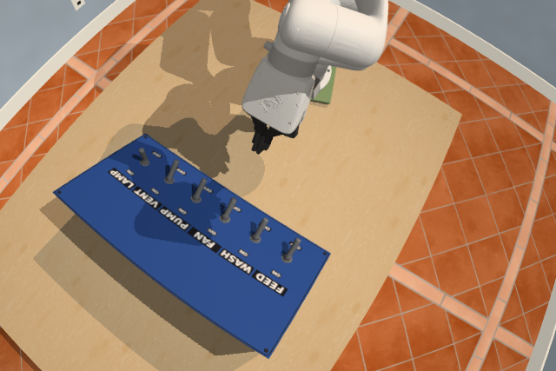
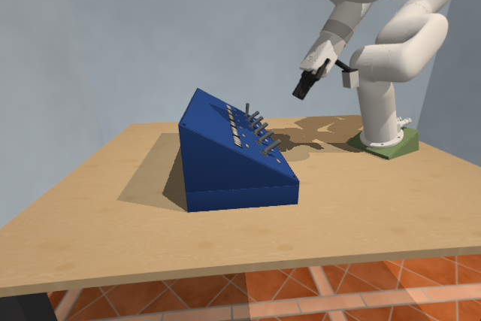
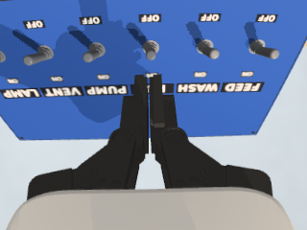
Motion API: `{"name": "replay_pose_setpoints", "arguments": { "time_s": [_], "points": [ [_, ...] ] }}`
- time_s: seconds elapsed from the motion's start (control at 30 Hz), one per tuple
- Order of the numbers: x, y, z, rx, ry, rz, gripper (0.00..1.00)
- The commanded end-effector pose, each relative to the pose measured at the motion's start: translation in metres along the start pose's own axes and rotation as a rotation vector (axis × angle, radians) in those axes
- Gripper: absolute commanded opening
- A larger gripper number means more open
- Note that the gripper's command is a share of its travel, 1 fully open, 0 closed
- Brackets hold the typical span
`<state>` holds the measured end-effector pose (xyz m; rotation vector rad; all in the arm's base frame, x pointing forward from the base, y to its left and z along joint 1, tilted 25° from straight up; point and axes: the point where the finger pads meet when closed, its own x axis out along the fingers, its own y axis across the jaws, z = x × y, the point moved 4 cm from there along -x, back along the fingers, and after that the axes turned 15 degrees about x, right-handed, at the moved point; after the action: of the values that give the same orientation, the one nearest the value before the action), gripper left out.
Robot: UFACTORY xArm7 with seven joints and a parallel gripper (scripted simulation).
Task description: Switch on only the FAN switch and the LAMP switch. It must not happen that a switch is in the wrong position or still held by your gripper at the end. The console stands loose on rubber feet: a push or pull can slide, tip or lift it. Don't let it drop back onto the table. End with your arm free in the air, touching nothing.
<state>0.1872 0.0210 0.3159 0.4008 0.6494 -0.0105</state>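
A light wooden table (image 1: 367,169) carries two things. The blue console (image 1: 215,268) stands toward 7 o'clock in the top view, casting a broad shadow on the wood. The green square base (image 2: 407,145) sits near the 12 o'clock edge, well apart from the console.
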Motion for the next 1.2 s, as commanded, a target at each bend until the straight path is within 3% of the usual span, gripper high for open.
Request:
{"name": "replay_pose_setpoints", "arguments": {
  "time_s": [0.0,1.17],
  "points": [
    [-0.0005,0.0007,0.0006,0.0,-0.002,0.0,0.0],
    [0.0067,0.0008,0.0006,0.001,-0.003,-0.001,0.0]
  ]
}}
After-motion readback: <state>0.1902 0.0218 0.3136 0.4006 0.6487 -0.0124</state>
